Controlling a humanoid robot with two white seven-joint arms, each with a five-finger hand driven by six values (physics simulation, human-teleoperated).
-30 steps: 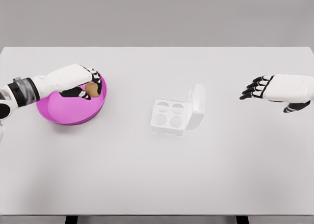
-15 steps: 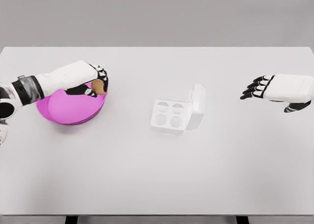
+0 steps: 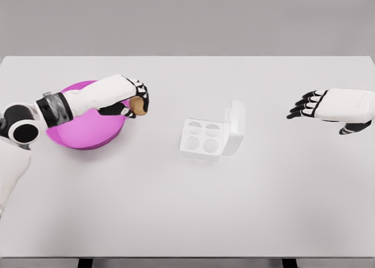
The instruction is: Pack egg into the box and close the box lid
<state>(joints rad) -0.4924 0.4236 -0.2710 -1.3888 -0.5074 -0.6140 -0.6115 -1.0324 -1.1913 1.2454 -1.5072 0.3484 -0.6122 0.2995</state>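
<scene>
Since last frame, I'm carrying the egg (image 3: 139, 105) out past the pink bowl (image 3: 88, 140) rim, left robot hand (image 3: 133, 100) fingers curled around it. Open box (image 3: 205, 139) is lying rightward on the tabletop (image 3: 176, 209). Right robot hand (image 3: 316, 107) is hovering spread, empty.

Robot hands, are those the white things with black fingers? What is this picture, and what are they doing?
Yes. This is a computer-made picture, seen from a camera on the robot's head, looking down at a white table. The left robot hand holds a brown egg, just past the rim of the pink bowl. In the middle sits a white egg box with four empty cups and its lid standing open. The right robot hand hovers at the right, fingers relaxed, holding nothing.
</scene>
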